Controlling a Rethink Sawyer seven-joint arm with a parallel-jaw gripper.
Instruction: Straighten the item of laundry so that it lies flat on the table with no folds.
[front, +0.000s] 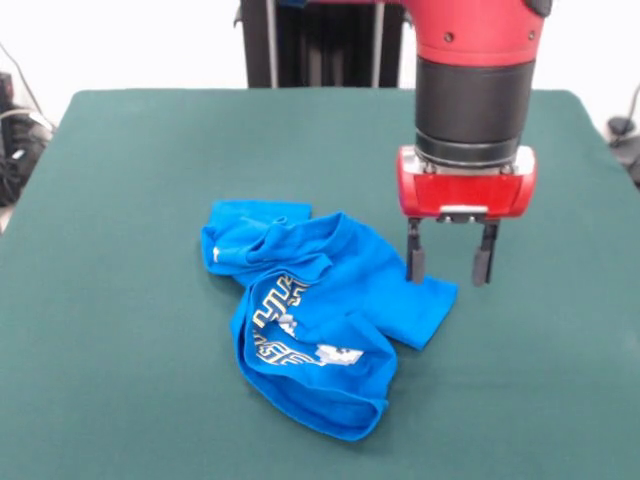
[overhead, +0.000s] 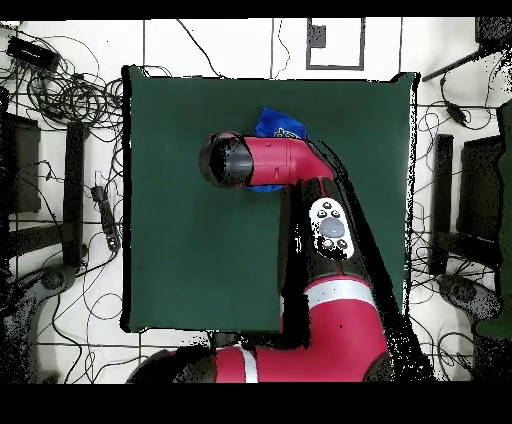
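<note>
Gripper (front: 450, 262): fingers apart, nothing between them, tips poised just over the shirt's corner nearest it
T-shirt (front: 330, 320): blue, crumpled with several folds, lying mostly to the image left of the gripper and nearer the camera in the front view
Long axis: cannot tell; bunched heap, one sleeve-like flap at its far left
Print: white lettering on a fold, creased and unreadable
Table (front: 120, 380): green cloth, bare room on all sides of the shirt and gripper; edges well apart from both
Overhead: arm (overhead: 290, 165) covers most of the shirt
</note>
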